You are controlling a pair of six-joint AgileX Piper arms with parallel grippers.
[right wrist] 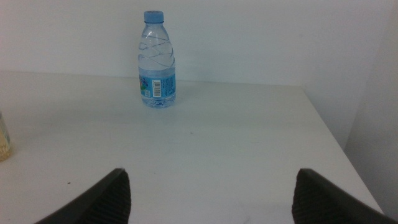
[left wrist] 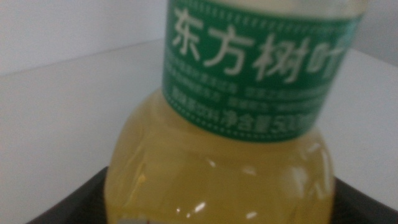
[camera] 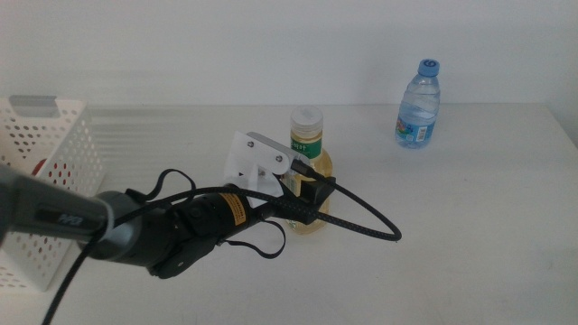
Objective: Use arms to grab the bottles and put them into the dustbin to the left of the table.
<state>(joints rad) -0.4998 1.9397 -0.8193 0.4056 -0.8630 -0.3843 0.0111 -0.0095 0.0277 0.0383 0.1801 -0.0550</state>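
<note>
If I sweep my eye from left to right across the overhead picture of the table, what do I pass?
White dustbin at the left edge → the left arm's gripper reaching in at the yellow bottle → the small blue-capped water bottle toward the far right of the table.

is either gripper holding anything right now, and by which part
The left gripper sits around the yellow bottle's lower body; whether it grips cannot be told. The right gripper is open, holding nothing.
</note>
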